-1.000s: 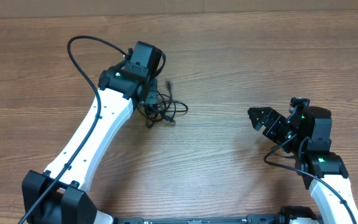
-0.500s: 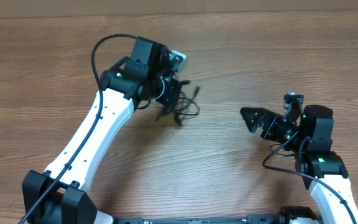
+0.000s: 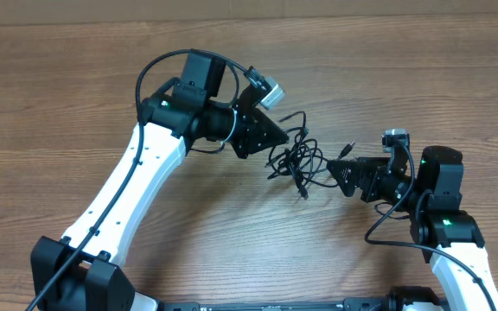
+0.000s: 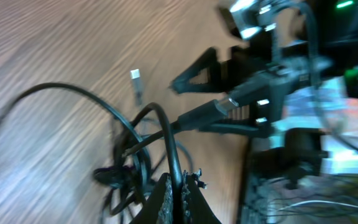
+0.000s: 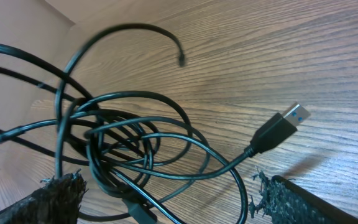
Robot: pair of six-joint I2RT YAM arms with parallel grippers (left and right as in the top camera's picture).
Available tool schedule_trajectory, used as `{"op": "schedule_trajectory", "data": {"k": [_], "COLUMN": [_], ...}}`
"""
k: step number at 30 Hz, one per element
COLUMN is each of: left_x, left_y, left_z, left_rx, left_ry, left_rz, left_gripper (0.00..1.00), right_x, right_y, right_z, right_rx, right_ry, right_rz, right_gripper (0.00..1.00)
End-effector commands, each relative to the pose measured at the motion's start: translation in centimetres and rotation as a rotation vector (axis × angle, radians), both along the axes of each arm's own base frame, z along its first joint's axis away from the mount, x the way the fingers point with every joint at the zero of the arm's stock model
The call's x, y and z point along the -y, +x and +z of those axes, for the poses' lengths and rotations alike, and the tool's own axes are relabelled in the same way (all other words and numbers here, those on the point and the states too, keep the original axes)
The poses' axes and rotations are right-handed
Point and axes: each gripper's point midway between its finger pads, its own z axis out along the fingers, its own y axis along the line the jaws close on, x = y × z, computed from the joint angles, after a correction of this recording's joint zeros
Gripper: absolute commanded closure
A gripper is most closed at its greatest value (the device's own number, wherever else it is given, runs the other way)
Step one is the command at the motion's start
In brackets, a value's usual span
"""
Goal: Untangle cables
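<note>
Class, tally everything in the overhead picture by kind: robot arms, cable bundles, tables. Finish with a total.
White-and-black robot arms: 2
Tangled bundle of thin black cables: 1
Brown wooden table: 1
Total: 4

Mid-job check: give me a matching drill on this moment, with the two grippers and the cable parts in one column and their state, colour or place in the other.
Column one:
1. left gripper
2. right gripper
3. cables
4. USB plug

Column two:
A. open, fingers wide apart
B. black body, silver tip
C. shut, pinching a strand
D. tangled in a bunch between the two grippers

Pairs: 1-C, 2-A, 3-D, 4-B
</note>
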Motion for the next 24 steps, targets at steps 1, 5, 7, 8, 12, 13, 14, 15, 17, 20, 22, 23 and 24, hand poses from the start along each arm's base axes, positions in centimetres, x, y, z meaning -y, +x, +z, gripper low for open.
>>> {"op": "schedule_trajectory", "data": {"k": [1,5,7,8,12,13,14,15,17,20,22,23,24], "left_x": [-0.2,-0.7,-0.6,-0.6,0.0,0.2,0.3,0.5,0.8,1.2,1.5,1.6,1.8], "left_y": [-1.2,-1.8,-2.0,-1.9,-2.3,-2.4,-2.5,-2.6,-2.8,-3.0,-3.2,-3.3,-3.4], "left_z": [4.3,7.0,7.9,8.0,8.0,8.0,8.0,8.1,8.2,8.4,8.4,8.5,8.5], "left_rx": [0.024,0.021,0.032,0.031,0.022,0.024,0.025,0.03,0.036,0.054,0.063,0.065,0.067], "left_ry": [-0.187,-0.342,-0.387,-0.386,-0.383,-0.383,-0.384,-0.386,-0.389,-0.394,-0.397,-0.398,-0.398], "left_rz": [-0.095,-0.171,-0.2,-0.196,-0.208,-0.213,-0.219,-0.225,-0.235,-0.253,-0.263,-0.267,-0.273], "left_gripper": [0.96,0.96,0.96,0.96,0.96,0.96,0.96,0.96,0.96,0.96,0.96,0.96,0.96], "right_x": [-0.1,-0.1,-0.1,-0.2,-1.2,-1.4,-1.6,-1.7,-1.8,-1.8,-1.8,-1.9,-1.9], "right_y": [0.3,0.3,0.3,0.3,-0.1,-0.2,-0.2,-0.3,-0.4,-0.4,-0.4,-0.4,-0.4], "right_z": [1.0,1.1,1.1,1.1,2.0,2.2,2.4,2.6,2.7,2.7,2.7,2.7,2.7], "right_rx": [0.044,0.047,0.047,0.048,0.074,0.079,0.086,0.089,0.093,0.093,0.093,0.093,0.093], "right_ry": [-0.011,-0.01,-0.01,-0.006,0.041,0.05,0.059,0.065,0.073,0.073,0.073,0.075,0.075], "right_rz": [0.022,0.022,0.023,0.028,0.087,0.098,0.111,0.118,0.127,0.127,0.128,0.13,0.13], "right_gripper": [0.07,0.07,0.07,0.07,0.07,0.07,0.07,0.07,0.07,0.08,0.08,0.08,0.08]}}
